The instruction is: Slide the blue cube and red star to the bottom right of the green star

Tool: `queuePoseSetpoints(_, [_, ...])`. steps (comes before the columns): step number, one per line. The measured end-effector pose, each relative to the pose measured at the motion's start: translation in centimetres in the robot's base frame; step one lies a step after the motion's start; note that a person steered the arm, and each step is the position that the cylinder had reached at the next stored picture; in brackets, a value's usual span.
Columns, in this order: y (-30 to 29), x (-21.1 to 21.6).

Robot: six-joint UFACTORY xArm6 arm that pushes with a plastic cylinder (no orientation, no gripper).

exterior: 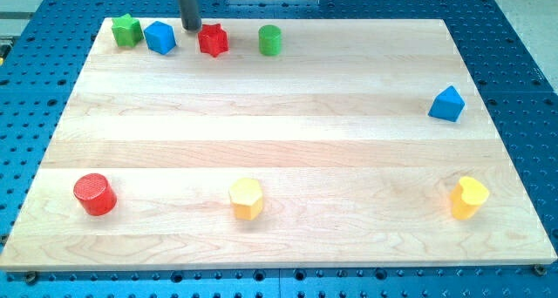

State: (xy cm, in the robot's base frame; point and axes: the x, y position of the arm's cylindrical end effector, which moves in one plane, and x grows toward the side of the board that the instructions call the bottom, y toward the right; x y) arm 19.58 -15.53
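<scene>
The green star (127, 30) sits at the board's top left corner. The blue cube (160, 37) lies just to its right, close beside it. The red star (212, 40) lies further right along the top edge. My tip (191, 27) stands between the blue cube and the red star, slightly nearer the view's top than both. I cannot tell whether it touches either one.
A green cylinder (270, 39) is right of the red star. A blue triangular block (447, 104) is at the right edge. A red cylinder (94, 194), a yellow hexagonal block (246, 198) and another yellow block (469, 197) lie along the bottom of the wooden board (288, 132).
</scene>
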Motion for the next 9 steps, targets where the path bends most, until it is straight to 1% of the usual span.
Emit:
queuePoseSetpoints(1, [-2.9,2.3])
queuePoseSetpoints(2, [-0.4,4.8])
queuePoseSetpoints(3, [3.2,2.0])
queuePoseSetpoints(4, [7.3,0.4])
queuePoseSetpoints(6, [6.7,7.8])
queuePoseSetpoints(7, [7.9,8.0])
queuePoseSetpoints(9, [12.4,8.0])
